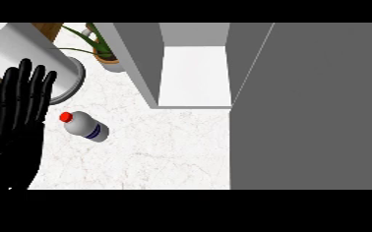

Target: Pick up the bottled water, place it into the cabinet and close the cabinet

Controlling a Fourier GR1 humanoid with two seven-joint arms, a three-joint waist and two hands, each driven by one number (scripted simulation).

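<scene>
Bottled water [85, 126] upright, red cap uppermost

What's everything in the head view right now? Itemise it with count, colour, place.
bottled water: 1, white with red cap and blue label band, standing on the counter at left, just right of the left hand
cabinet: 1, grey walls with white shelf, open, top centre
cabinet door: 1, grey, swung open, filling the right side
potted plant: 1, green leaves in a tan pot, top left beside the cabinet wall
round appliance: 1, white-grey with a round base, top left corner; type cannot be told
counter: 1, white marbled, under everything
left hand: 1, black, open with fingers up, at the left edge
right hand: not in view
</scene>
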